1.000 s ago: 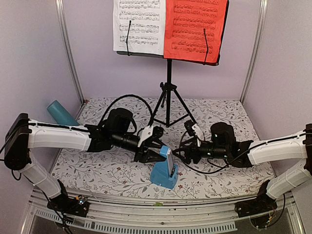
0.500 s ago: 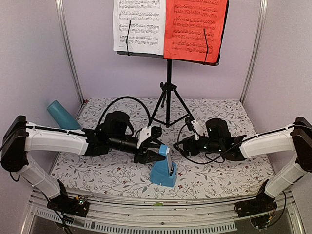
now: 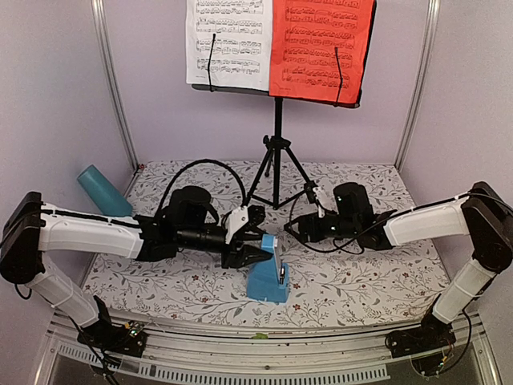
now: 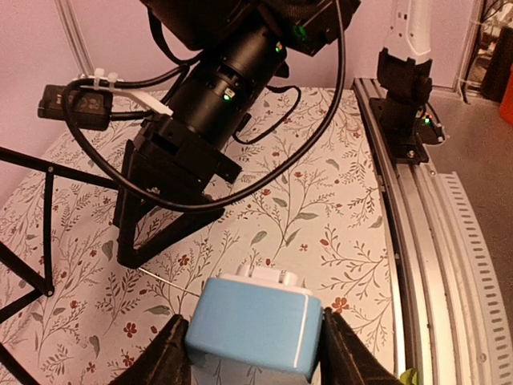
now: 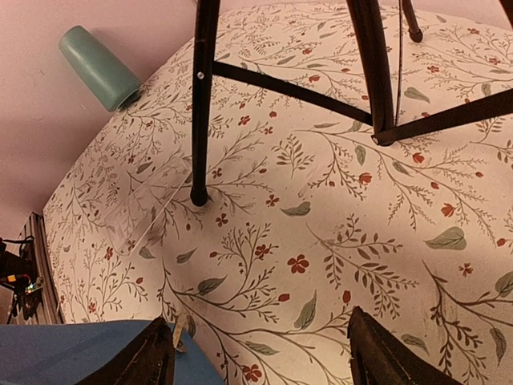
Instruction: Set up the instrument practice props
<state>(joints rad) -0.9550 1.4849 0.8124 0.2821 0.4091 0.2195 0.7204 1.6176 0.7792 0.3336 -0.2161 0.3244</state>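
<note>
Tripod legs (image 5: 203, 96) stand on floral cloth (image 5: 337, 241); teal cup (image 5: 98, 66) lies top left; blue metronome (image 5: 80, 354) at bottom left.

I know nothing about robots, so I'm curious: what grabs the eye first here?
The bright red sheet of music beside a white sheet of music, high on the black music stand at the back. Down front, the left gripper clamps a blue metronome on the flowered table, the right gripper open nearby.
</note>
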